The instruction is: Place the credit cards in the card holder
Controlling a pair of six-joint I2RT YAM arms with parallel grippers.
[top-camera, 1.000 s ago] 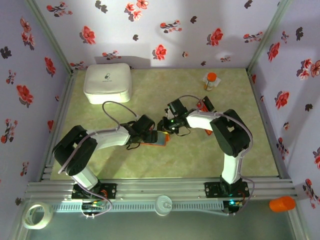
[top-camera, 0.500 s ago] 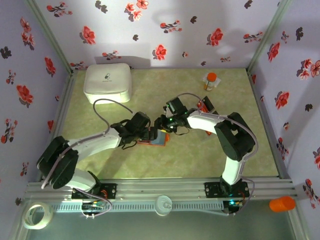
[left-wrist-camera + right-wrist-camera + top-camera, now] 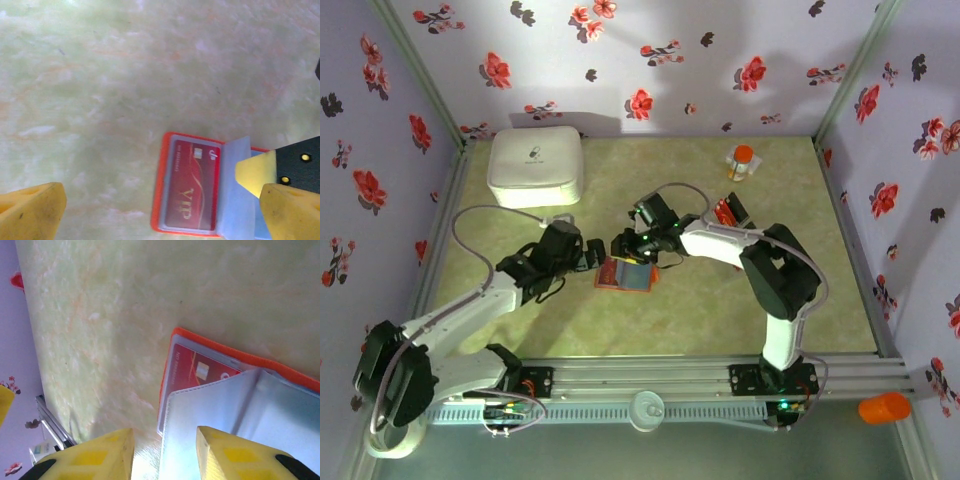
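Note:
The orange-red card holder (image 3: 623, 276) lies open mid-table. Its left pocket holds a red credit card (image 3: 192, 185) marked VIP, and a blue-grey inner flap (image 3: 234, 192) stands up beside it. My left gripper (image 3: 582, 255) hovers just left of the holder, wide open and holding nothing; the holder lies below the space between its fingers. My right gripper (image 3: 625, 245) is over the holder's far edge, open, with the flap's free edge (image 3: 172, 440) loose between its fingers (image 3: 100, 457). More credit cards (image 3: 726, 212), red and black, lie in a small heap at the right.
A big white rounded box (image 3: 535, 165) sits at the back left. A small bottle with an orange cap (image 3: 742, 162) stands at the back right. Flowered walls enclose the table on three sides.
My left arm has drawn back to the left, off the holder, and its jaws have spread fully. My right gripper has shifted left along the holder and opened somewhat.

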